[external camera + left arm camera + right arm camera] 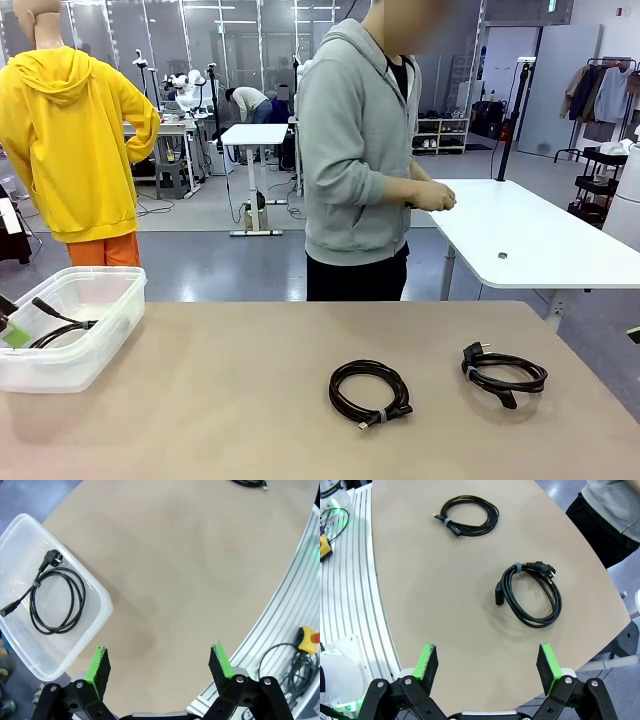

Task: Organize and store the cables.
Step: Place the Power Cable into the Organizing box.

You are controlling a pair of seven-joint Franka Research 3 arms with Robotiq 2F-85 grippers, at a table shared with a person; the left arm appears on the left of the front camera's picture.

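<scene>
Right gripper point(487, 650), left gripper point(159, 652): jaws spread wide, nothing held.
You have one coiled cable point(530, 595) just ahead of the right gripper, a second coil point(467, 515) farther ahead, and a third coil point(56, 600) stored in the bin point(104, 617) beside the left gripper. Pinch a single strand and, in my judgement, the flat coil may unwind. What the person's hands point(432, 195) hold, you cannot tell.

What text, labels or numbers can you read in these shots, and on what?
No readable text anywhere.
On the cable in the bin, the middle cable and the right cable: no print shows.
On the plastic bin: no label shows.
On the yellow button box: any marking is too small to read.
</scene>
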